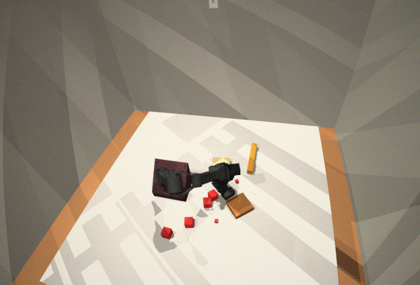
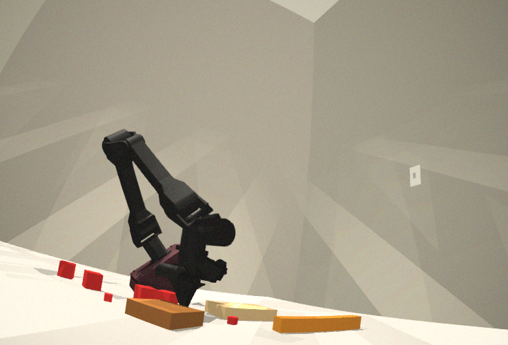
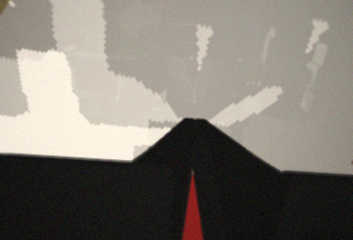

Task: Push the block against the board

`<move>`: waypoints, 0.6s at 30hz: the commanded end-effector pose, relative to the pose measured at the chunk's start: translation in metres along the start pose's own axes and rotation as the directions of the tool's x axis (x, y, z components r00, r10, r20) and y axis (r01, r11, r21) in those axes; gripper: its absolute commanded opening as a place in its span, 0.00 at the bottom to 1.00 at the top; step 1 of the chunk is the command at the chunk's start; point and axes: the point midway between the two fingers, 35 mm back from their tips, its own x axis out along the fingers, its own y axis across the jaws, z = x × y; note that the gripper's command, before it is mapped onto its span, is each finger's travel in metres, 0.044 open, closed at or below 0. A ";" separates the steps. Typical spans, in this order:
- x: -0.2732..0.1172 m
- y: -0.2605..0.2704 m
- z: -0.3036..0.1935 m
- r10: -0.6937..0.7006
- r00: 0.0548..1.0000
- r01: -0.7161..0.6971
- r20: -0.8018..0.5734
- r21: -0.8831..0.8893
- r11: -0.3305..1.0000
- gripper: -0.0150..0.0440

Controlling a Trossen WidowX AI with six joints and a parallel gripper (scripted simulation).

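A square brown block lies flat in front of the arm. A long, narrow orange board lies apart from it, farther back in the top view. A flat pale yellow block lies left of the orange piece, partly hidden by the arm in that view. The three pieces stand apart. My gripper is shut and points down beside the brown block, on the arm base's side. Contact cannot be told. A brownish piece shows at the wrist view's upper left corner.
Two red cubes lie close to the gripper. Two more lie farther left. Small red cubes lie either side of the brown block. The dark red arm base stands at left.
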 end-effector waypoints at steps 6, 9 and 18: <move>0.000 -0.003 -0.013 -0.007 1.000 0.007 0.000 -0.005 1.000 0.25; 0.000 -0.004 -0.017 -0.007 1.000 0.007 0.000 -0.005 1.000 0.25; -0.001 -0.005 -0.033 -0.006 1.000 0.006 0.000 -0.006 1.000 0.25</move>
